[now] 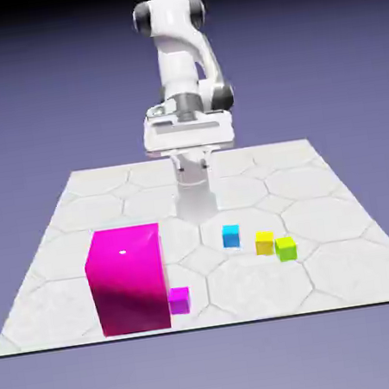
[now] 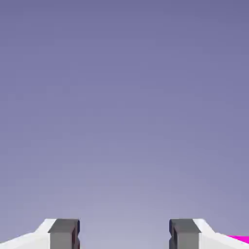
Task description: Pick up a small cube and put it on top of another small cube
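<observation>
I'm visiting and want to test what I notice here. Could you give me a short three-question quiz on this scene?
1. True or false: the gripper is holding the blue cube.
2. Which cube touches the yellow cube? A) blue B) green C) small magenta
3. Fill in: the small magenta cube sits against the big ______ block.

Key: 1. False; the fingers are apart with nothing between them. 2. B, the green cube. 3. magenta.
</observation>
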